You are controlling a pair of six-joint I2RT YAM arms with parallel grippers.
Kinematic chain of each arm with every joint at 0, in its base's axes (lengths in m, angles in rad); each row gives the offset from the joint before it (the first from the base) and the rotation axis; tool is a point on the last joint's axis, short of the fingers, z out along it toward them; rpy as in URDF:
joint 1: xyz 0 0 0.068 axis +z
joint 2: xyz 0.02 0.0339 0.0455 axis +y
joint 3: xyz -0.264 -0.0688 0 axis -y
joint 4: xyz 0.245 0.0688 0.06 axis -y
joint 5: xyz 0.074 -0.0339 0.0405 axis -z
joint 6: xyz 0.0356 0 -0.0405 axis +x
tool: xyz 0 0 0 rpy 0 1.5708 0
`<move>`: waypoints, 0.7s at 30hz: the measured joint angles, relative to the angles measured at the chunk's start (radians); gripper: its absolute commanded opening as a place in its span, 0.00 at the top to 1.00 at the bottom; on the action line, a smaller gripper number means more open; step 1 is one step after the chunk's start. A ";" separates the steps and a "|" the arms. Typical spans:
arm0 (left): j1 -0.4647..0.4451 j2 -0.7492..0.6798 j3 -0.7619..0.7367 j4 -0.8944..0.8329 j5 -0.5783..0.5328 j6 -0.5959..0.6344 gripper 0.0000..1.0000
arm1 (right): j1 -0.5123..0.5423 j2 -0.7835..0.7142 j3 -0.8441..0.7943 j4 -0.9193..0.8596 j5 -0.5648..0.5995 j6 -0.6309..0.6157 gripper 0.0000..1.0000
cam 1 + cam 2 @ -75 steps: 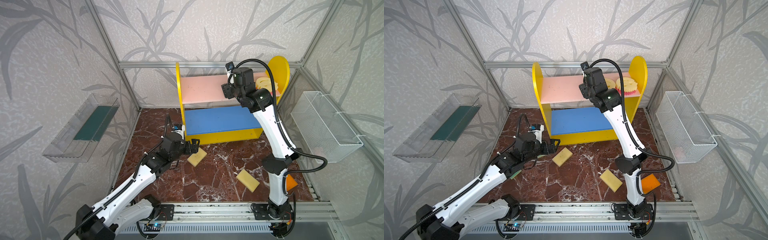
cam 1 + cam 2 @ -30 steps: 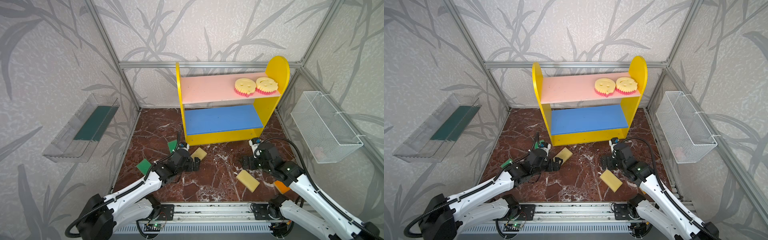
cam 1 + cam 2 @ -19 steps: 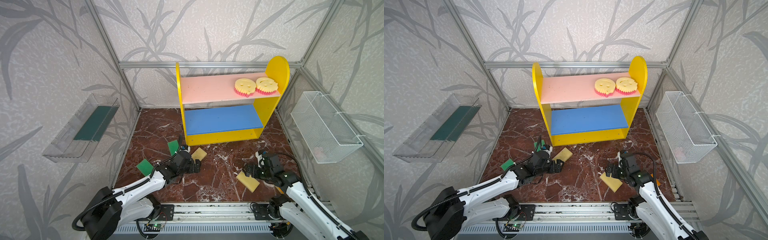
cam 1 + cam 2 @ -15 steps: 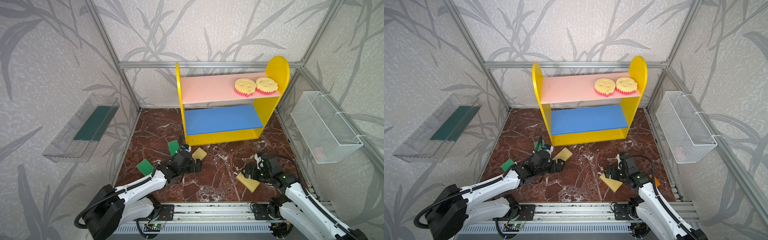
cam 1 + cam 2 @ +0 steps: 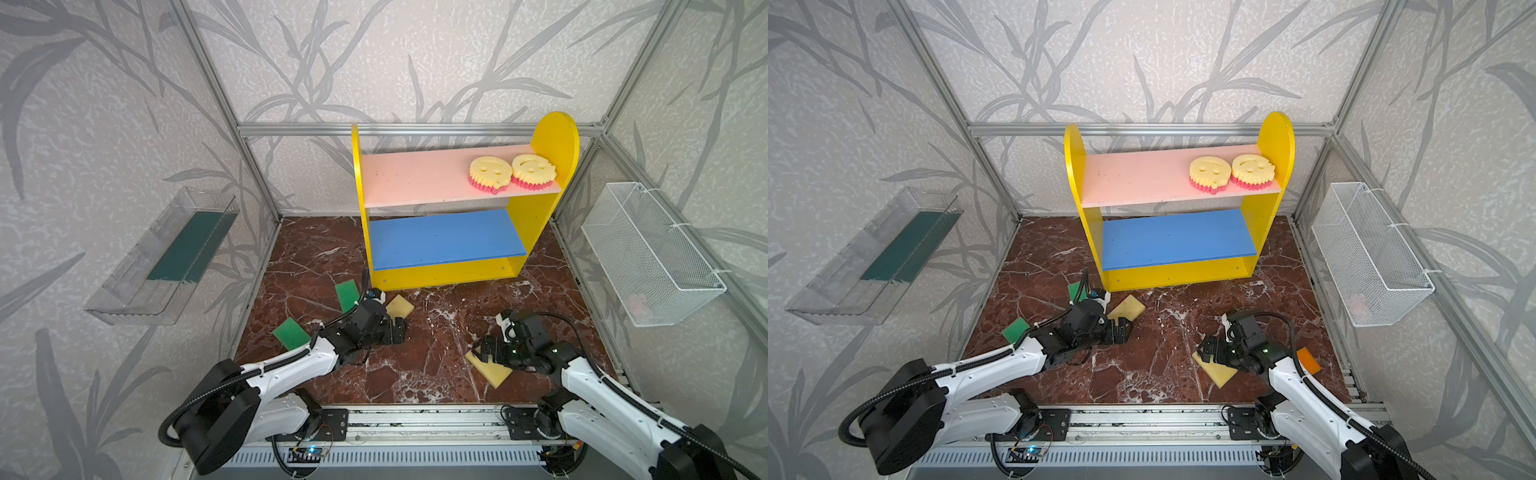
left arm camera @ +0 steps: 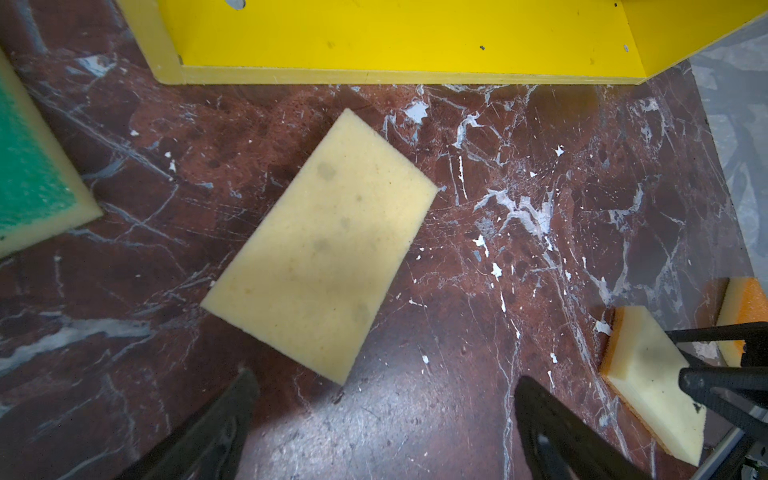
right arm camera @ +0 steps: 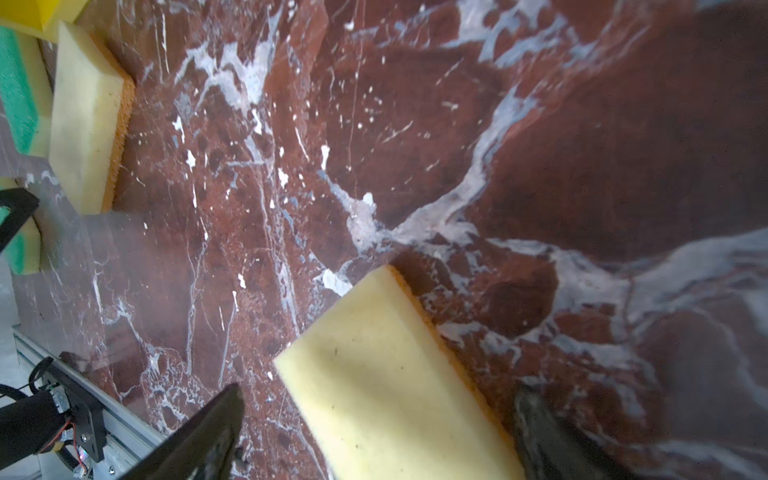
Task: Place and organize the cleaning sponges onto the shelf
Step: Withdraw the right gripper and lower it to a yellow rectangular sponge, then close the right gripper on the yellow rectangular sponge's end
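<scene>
The shelf (image 5: pixel 444 239) stands at the back with two round smiley sponges (image 5: pixel 490 172) (image 5: pixel 533 168) on its pink upper board. On the marble floor my left gripper (image 5: pixel 398 330) (image 6: pixel 386 378) is open, just short of a pale yellow sponge (image 5: pixel 400 306) (image 6: pixel 320 237), which lies flat and apart from the fingers. My right gripper (image 5: pixel 478 353) (image 7: pixel 380 392) is open and low over another pale yellow, orange-backed sponge (image 5: pixel 490 370) (image 7: pixel 395 395); that sponge's end lies between the fingers, not pinched.
Two green sponges (image 5: pixel 347 294) (image 5: pixel 291 332) lie left of the left arm. An orange sponge (image 5: pixel 1308 360) sits behind the right arm. A clear tray (image 5: pixel 166 257) hangs on the left wall, a white wire basket (image 5: pixel 648 253) on the right.
The right arm has come down from the shelf's upper board to the floor and now straddles the pale sponge. The left gripper has lowered and crept closer to its sponge.
</scene>
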 measured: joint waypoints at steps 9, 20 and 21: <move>0.000 0.000 0.000 0.001 0.001 0.000 0.01 | 0.108 0.054 0.030 -0.002 0.063 -0.015 0.01; 0.000 -0.005 0.000 0.000 0.001 0.000 0.01 | 0.286 0.205 0.122 -0.066 0.207 -0.047 0.01; 0.000 -0.007 0.000 0.000 0.001 0.000 0.01 | 0.302 0.220 0.131 -0.074 0.217 -0.048 0.01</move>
